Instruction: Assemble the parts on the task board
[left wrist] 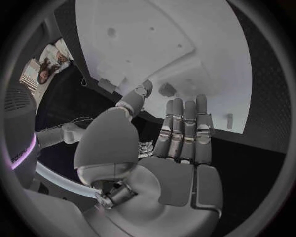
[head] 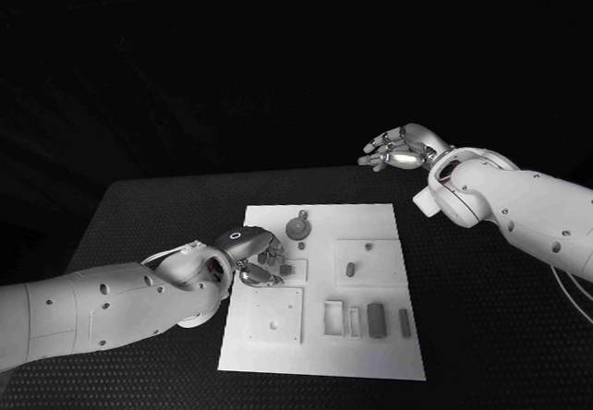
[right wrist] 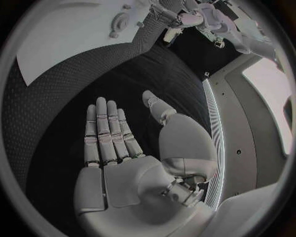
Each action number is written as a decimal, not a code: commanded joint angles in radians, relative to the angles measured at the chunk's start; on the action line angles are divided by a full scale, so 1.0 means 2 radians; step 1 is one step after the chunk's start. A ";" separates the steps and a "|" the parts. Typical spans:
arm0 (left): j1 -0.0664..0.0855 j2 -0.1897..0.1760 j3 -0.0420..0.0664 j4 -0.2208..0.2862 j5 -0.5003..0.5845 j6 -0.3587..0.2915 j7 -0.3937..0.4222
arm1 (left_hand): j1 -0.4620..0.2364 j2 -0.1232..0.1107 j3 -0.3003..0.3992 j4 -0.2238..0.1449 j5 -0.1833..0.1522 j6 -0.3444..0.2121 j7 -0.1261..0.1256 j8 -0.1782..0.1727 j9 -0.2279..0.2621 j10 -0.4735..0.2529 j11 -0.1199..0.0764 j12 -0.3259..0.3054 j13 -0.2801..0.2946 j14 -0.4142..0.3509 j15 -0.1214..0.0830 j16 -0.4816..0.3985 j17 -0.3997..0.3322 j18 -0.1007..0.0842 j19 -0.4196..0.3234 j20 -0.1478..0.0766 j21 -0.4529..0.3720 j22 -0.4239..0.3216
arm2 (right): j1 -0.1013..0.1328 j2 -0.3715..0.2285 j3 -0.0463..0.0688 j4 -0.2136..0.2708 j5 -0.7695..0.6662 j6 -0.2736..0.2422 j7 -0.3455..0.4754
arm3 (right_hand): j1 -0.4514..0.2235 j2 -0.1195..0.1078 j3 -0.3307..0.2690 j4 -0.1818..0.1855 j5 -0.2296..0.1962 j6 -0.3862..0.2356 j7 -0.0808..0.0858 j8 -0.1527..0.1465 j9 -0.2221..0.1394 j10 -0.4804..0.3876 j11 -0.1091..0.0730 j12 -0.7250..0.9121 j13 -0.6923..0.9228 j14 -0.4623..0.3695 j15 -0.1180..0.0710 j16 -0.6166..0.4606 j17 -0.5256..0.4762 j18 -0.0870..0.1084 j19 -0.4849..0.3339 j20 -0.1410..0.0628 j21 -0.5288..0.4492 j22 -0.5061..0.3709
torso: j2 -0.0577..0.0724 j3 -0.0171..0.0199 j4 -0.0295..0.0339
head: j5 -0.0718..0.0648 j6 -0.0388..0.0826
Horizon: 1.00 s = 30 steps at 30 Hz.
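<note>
Premises present as a robotics laboratory or test cell, not a home or shop. Evidence: a black table (head: 150, 216) with a textured mat surface carries one white task board (head: 369, 357) with recessed fixtures and small grey parts (head: 376, 319) laid out on it, and two white robot arms, each ending in a silver hand, left hand (head: 248, 256) and right hand (head: 399, 147), reach over it. Surroundings beyond the table are dark and unfurnished in the head view.
</note>
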 commanded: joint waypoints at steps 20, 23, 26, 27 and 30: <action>0.000 0.013 0.001 -0.014 -0.003 0.022 -0.021 | 0.000 0.037 0.008 0.014 0.012 -0.002 0.003 -0.004 -0.017 -0.001 -0.013 0.056 0.015 0.007 -0.018 0.036 0.010 0.000 0.019 -0.014 0.015 0.033 | 0.000 0.002 0.000 0.000 0.000 0.006 0.006 | 0.004 0.001 -0.001 -0.003 0.001 -0.003 0.017 0.002 -0.001 0.000 0.002 0.004 -0.002 0.001 0.003 -0.004 0.002 -0.006 -0.001 0.000 -0.003 0.001 | 0.000 0.0002 0.0002 | 0.000 0.001; 0.000 0.013 0.001 -0.014 -0.001 0.021 -0.021 | 0.000 0.038 0.008 0.015 0.013 -0.005 0.005 -0.006 -0.020 -0.002 -0.012 0.057 0.014 0.007 -0.018 0.037 0.010 0.000 0.018 -0.014 0.014 0.034 | 0.000 0.002 0.000 0.000 0.000 0.006 0.006 | 0.004 0.001 -0.001 -0.003 0.001 -0.003 0.017 0.002 -0.001 0.000 0.002 0.004 -0.002 0.001 0.003 -0.004 0.002 -0.006 -0.001 0.000 -0.003 0.001 | 0.000 0.0000 0.0002 | 0.000 0.000; 0.000 0.014 0.001 -0.015 0.002 0.020 -0.021 | 0.000 0.037 0.008 0.015 0.013 -0.007 0.005 -0.007 -0.021 -0.002 -0.012 0.057 0.014 0.006 -0.019 0.037 0.010 0.000 0.018 -0.014 0.014 0.035 | 0.000 0.002 0.000 0.000 0.000 0.006 0.006 | 0.004 0.001 -0.001 -0.003 0.001 -0.003 0.017 0.002 -0.001 0.000 0.002 0.004 -0.002 0.001 0.003 -0.004 0.002 -0.006 -0.001 0.000 -0.003 0.001 | 0.000 0.0000 0.0002 | 0.000 0.000; 0.000 0.014 0.001 -0.015 0.002 0.020 -0.021 | 0.000 0.037 0.008 0.014 0.013 -0.007 0.005 -0.007 -0.021 -0.002 -0.012 0.058 0.014 0.006 -0.019 0.037 0.010 0.000 0.018 -0.014 0.014 0.035 | 0.000 0.002 0.000 0.000 0.000 0.006 0.006 | 0.004 0.001 -0.002 -0.003 0.001 -0.003 0.017 0.002 -0.001 0.000 0.002 0.004 -0.002 0.001 0.003 -0.004 0.002 -0.006 -0.001 0.000 -0.003 0.001 | 0.000 0.0000 0.0003 | -0.001 0.000; 0.000 0.015 0.001 -0.015 0.004 0.021 -0.022 | 0.001 0.036 0.008 0.014 0.014 -0.008 0.006 -0.008 -0.022 -0.003 -0.012 0.058 0.014 0.006 -0.019 0.037 0.010 0.000 0.018 -0.014 0.014 0.036 | 0.000 0.002 0.000 0.000 0.000 0.006 0.006 | 0.004 0.001 -0.002 -0.003 0.001 -0.003 0.017 0.003 -0.001 0.000 0.002 0.004 -0.002 0.001 0.003 -0.004 0.002 -0.006 -0.001 0.000 -0.004 0.001 | 0.000 -0.0003 0.0006 | -0.001 0.000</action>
